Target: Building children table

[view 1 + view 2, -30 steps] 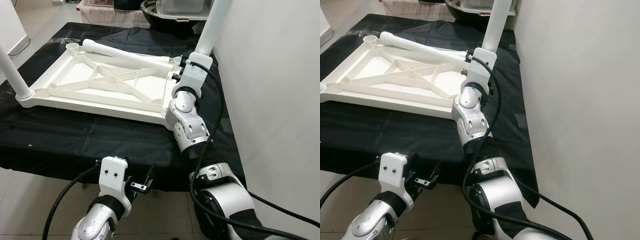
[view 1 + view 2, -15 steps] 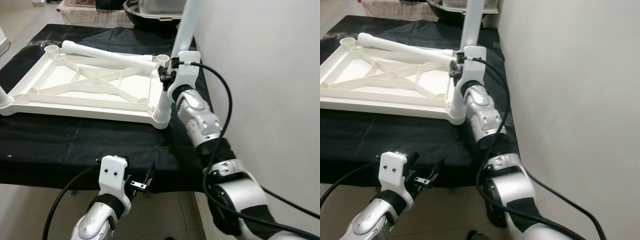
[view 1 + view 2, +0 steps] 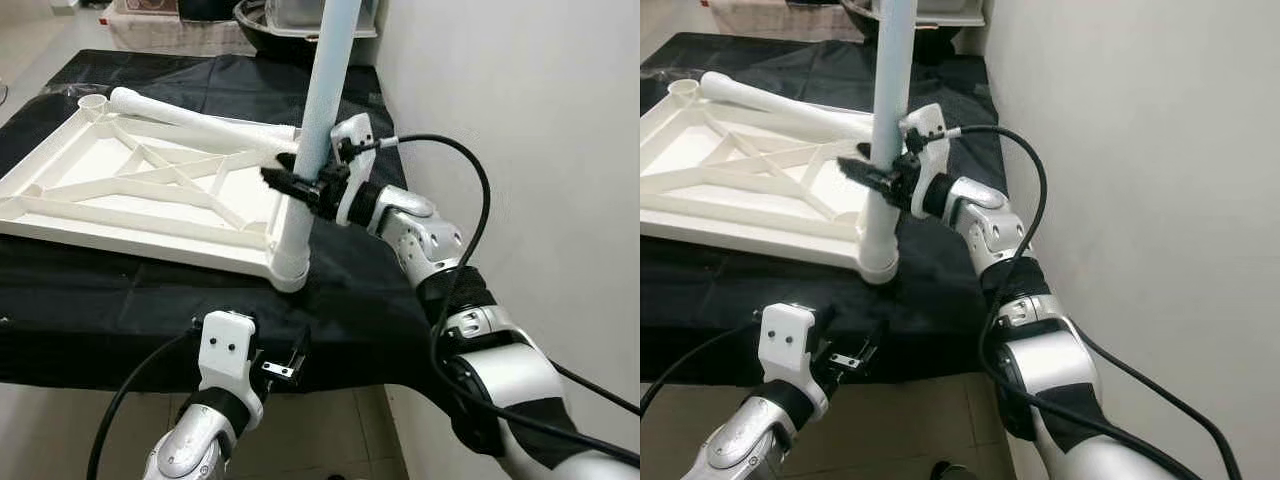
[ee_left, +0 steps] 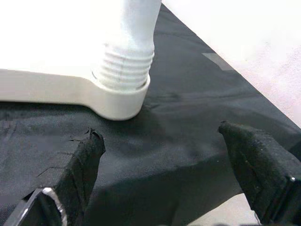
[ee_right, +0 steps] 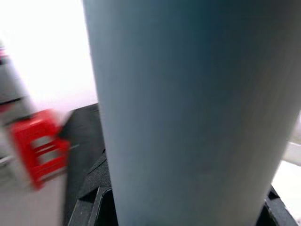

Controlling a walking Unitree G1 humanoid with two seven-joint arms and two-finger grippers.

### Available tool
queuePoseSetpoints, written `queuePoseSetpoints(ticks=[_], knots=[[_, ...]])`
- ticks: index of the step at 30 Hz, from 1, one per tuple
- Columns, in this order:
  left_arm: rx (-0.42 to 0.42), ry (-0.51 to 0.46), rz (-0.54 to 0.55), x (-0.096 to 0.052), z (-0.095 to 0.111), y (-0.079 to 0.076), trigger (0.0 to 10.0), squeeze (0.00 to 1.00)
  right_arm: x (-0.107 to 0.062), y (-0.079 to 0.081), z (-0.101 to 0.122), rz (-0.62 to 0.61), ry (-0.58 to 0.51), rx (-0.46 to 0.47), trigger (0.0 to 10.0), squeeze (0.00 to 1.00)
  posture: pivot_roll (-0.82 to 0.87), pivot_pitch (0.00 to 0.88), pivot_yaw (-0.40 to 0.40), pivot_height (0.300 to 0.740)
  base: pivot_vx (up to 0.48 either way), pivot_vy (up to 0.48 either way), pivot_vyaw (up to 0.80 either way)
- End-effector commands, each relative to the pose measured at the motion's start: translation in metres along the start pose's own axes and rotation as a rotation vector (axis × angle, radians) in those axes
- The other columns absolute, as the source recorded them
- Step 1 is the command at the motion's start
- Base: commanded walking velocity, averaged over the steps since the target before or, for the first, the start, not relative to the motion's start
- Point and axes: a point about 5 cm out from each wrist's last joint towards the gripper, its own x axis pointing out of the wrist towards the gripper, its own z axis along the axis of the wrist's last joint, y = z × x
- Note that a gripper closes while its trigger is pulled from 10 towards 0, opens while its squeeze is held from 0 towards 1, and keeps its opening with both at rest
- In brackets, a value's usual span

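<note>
A white table top (image 3: 150, 190) lies upside down on a black-covered table (image 3: 120, 290). A pale leg (image 3: 322, 110) stands upright in the near right corner socket (image 3: 288, 268), its threaded end (image 4: 124, 70) seated in the socket. My right gripper (image 3: 300, 187) is shut on this leg about halfway up, reaching in from the right. The black fingers (image 5: 89, 207) show on both sides of the leg (image 5: 188, 108). A second white leg (image 3: 200, 118) lies loose across the far side of the top. My left gripper (image 3: 290, 362) is held open just above the table's front edge, facing the socket.
A pale wall (image 3: 520, 120) runs close along the table's right side. A dark basin with a clear box (image 3: 290, 15) stands beyond the far end. A red stool (image 5: 42, 141) stands on the floor. Tiled floor (image 3: 60, 420) lies in front of the table.
The camera has shifted. My right wrist has swung round the upright leg, from in front of it to its right side, still holding it. The left gripper has stayed put.
</note>
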Motion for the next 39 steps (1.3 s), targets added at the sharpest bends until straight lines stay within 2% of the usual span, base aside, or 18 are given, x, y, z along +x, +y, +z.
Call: queuePoseSetpoints(ticks=[1,5,7,8,16,18,22,23,26,29,31,34,36,39], knots=[[0.001,0.009,0.014,-0.004,-0.001,0.001,10.0,0.00,-0.002,0.011,-0.039,0.127,0.111,0.088,10.0,0.00,0.10,0.195,-0.096,0.740,0.000,0.000,0.00],[0.001,0.007,0.014,-0.004,0.000,0.001,10.0,0.00,-0.003,0.015,-0.043,0.189,0.148,0.051,10.0,0.00,0.10,0.198,-0.097,0.740,0.000,0.000,0.00],[0.002,0.004,0.015,-0.006,0.001,0.001,10.0,0.00,-0.005,0.020,-0.056,0.250,0.270,-0.058,10.0,0.00,0.09,0.203,-0.096,0.740,0.000,0.000,0.00],[0.002,0.005,0.016,-0.006,0.001,0.001,10.0,0.00,-0.006,0.021,-0.059,0.250,0.296,-0.078,10.0,0.00,0.09,0.203,-0.096,0.740,0.000,0.000,0.00],[0.005,0.005,0.014,-0.005,0.002,0.001,10.0,0.00,-0.009,0.015,-0.066,0.190,0.356,-0.082,10.0,0.00,0.09,0.205,-0.092,0.740,0.000,0.000,0.00],[0.007,0.005,0.012,-0.005,0.002,0.001,10.0,0.00,-0.010,0.012,-0.067,0.151,0.362,-0.068,10.0,0.00,0.09,0.205,-0.092,0.740,0.000,0.000,0.00],[0.012,0.003,0.014,-0.004,0.002,0.001,10.0,0.00,-0.007,0.000,-0.063,-0.034,0.298,0.013,10.0,0.00,0.09,0.204,-0.093,0.740,0.000,0.000,0.00],[0.012,0.003,0.014,-0.004,0.002,0.001,10.0,0.00,-0.007,0.000,-0.063,-0.034,0.298,0.013,10.0,0.00,0.09,0.204,-0.093,0.740,0.000,0.000,0.00],[0.012,0.003,0.013,-0.004,0.003,0.000,10.0,0.00,-0.009,-0.008,-0.062,-0.176,0.256,0.044,10.0,0.00,0.09,0.204,-0.093,0.740,0.000,0.000,0.00],[0.012,0.003,0.012,-0.004,0.003,0.000,10.0,0.00,-0.011,-0.011,-0.062,-0.226,0.242,0.054,10.0,0.00,0.09,0.204,-0.093,0.740,0.000,0.000,0.00],[0.013,0.003,0.011,-0.004,0.002,0.000,10.0,0.00,-0.015,-0.020,-0.059,-0.364,0.193,0.078,10.0,0.00,0.09,0.196,-0.090,0.740,0.000,0.000,0.00],[0.014,0.003,0.011,-0.004,0.002,0.000,10.0,0.00,-0.017,-0.025,-0.057,-0.425,0.171,0.094,10.0,0.00,0.09,0.196,-0.090,0.740,0.000,0.000,0.00],[0.015,0.004,0.010,-0.004,0.002,0.000,10.0,0.00,-0.022,-0.033,-0.050,-0.538,0.108,0.098,10.0,0.00,0.10,0.189,-0.090,0.740,0.000,0.000,0.00],[0.016,0.005,0.010,-0.004,0.002,0.000,10.0,0.00,-0.024,-0.036,-0.046,-0.584,0.075,0.096,10.0,0.00,0.10,0.189,-0.090,0.740,0.000,0.000,0.00]])
